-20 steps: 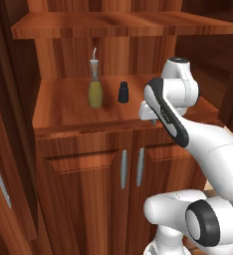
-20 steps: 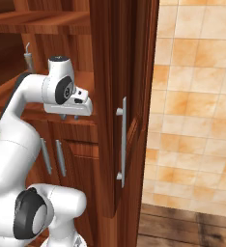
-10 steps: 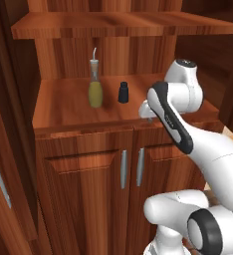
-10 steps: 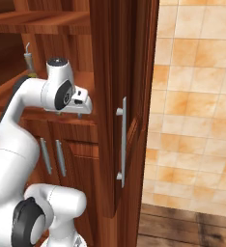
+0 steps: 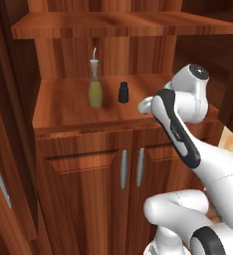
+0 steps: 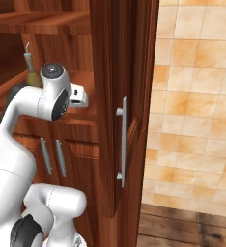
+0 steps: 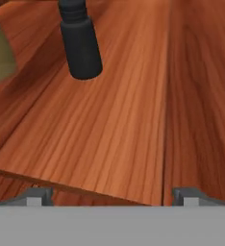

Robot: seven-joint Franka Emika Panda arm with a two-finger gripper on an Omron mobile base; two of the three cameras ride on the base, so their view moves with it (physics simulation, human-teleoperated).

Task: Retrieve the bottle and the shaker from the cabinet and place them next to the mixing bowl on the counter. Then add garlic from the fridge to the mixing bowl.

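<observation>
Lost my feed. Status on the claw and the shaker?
Claw open, empty. Shaker upright on cabinet shelf, beside bottle. Nothing between claw and shaker.

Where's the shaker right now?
In the left base view, the shaker stands on the cabinet shelf, just right of the bottle, apart from it.

In the left base view, the bottle (image 5: pixel 95 88) is standing on the cabinet (image 5: pixel 83 164) shelf at upper centre, the shaker (image 5: pixel 122 92) sitting just right of it, apart, with the hand (image 5: pixel 144 105) hanging further right.
</observation>
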